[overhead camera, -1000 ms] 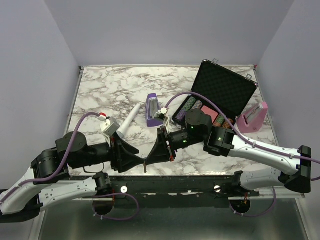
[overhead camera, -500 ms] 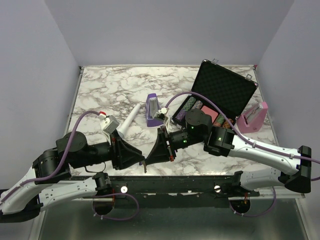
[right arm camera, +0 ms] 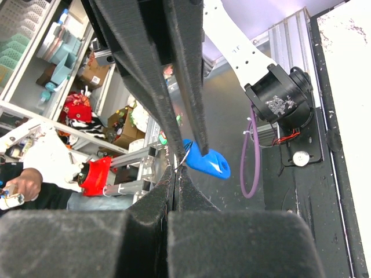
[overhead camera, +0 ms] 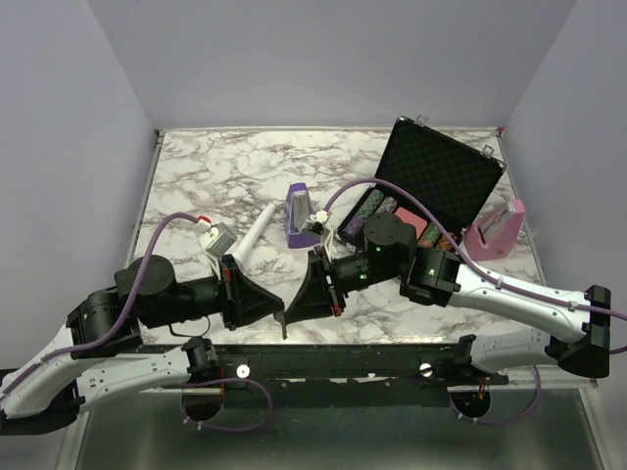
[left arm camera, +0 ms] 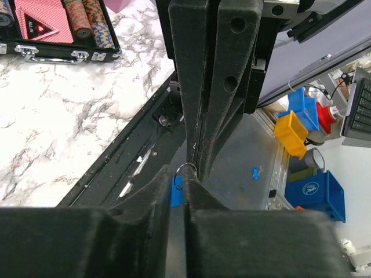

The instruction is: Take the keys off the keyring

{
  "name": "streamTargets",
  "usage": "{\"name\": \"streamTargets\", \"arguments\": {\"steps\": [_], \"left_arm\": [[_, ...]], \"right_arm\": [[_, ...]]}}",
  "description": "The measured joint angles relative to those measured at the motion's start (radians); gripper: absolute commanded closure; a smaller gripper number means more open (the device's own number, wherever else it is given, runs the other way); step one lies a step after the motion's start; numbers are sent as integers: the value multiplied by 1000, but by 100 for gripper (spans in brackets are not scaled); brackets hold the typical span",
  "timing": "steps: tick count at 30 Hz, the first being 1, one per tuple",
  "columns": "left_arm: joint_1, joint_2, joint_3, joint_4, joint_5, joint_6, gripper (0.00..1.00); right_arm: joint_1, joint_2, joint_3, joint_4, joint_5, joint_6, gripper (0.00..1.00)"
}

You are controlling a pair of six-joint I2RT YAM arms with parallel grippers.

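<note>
At the near edge of the table (overhead camera: 196, 176), the left gripper (overhead camera: 282, 315) points right with its fingers (left arm camera: 145, 220) nearly closed. The keyring (left arm camera: 186, 169), a thin wire loop, pokes out just at their tips. The right gripper (overhead camera: 295, 311) meets it tip to tip, its fingers (right arm camera: 139, 231) clamped tight on the same loop, and a blue tag (right arm camera: 206, 163) hangs just beside both tips; a dark key hangs below them in the top view.
</note>
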Motion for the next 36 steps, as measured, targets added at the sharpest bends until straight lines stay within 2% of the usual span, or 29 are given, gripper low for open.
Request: {"name": "streamTargets", "arguments": {"steps": [2, 3, 20, 36], "left_arm": [[0, 4, 0, 0, 0, -2, 99], [0, 5, 0, 1, 1, -2, 100], [0, -45, -3, 17, -16, -72, 100], [0, -43, -17, 23, -31, -72, 100]], "right_arm": [[1, 0, 0, 0, -1, 0, 99], [2, 0, 0, 0, -2, -1, 99], [3, -2, 5, 12, 0, -2, 99], [3, -12, 12, -9, 60, -10, 99]]}}
